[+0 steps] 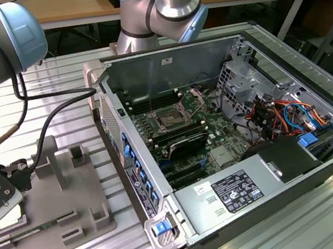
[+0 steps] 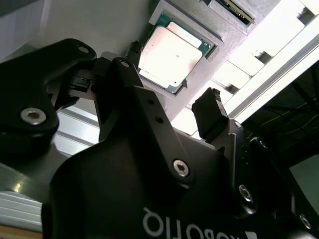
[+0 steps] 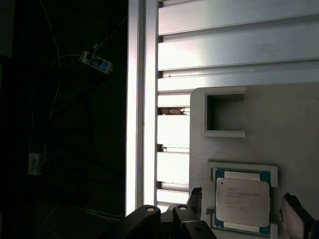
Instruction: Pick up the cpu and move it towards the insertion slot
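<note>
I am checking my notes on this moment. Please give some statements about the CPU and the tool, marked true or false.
1. The CPU lies in a recess of the grey holder. True.
2. The tool is shut on the CPU. False: it is open around the CPU, not touching it.
3. The tool hangs over the CPU socket. False: it is over the grey holder, outside the computer case.
4. The computer case is open, its motherboard showing. True.

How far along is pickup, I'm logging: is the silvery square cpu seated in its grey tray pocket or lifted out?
Seated. The silvery square cpu lies flat inside the grey pocket rim; the open gripper straddles it.
</note>
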Available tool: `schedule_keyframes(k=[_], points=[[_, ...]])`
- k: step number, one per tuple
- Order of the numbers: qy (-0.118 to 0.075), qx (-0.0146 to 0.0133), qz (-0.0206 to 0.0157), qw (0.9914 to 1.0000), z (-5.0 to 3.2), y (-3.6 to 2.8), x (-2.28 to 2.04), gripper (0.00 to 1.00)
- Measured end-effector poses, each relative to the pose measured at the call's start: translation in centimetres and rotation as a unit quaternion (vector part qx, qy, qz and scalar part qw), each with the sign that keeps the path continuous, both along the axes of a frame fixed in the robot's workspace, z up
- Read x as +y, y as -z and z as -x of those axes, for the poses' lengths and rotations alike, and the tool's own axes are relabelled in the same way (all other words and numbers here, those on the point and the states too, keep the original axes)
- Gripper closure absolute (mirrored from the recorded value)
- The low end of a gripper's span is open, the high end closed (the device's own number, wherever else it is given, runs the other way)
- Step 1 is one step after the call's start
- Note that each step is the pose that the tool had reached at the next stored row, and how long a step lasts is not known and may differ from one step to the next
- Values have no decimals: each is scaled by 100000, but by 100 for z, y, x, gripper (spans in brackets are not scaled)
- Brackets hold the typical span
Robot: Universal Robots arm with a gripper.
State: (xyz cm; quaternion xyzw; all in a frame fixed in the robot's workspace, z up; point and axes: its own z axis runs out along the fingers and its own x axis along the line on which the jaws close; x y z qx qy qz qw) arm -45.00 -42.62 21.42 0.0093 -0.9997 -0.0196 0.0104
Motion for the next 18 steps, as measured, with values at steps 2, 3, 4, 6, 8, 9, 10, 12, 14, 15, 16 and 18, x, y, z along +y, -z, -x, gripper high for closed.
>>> schedule_keyframes(k=[2,3,4,6,8,9,10,12,14,15,16,18], points=[[-1,1,0,100000,0,0,0,31],[-1,2,0,100000,0,0,0,31],[1,-2,-2,100000,0,1,0,31],[1,-4,-2,100000,0,3,0,31],[-2,-9,-7,100000,-1,9,0,31],[4,-19,-10,100000,-3,18,1,31],[8,5,20,100000,-5,28,1,31],[-4,3,158,100000,-7,51,0,31],[-3,9,438,99999,-7,69,-1,31],[-6,5,535,99999,-8,77,0,31],[-5,8,593,99998,-8,84,0,31],[0,6,649,99998,-8,101,0,31]])
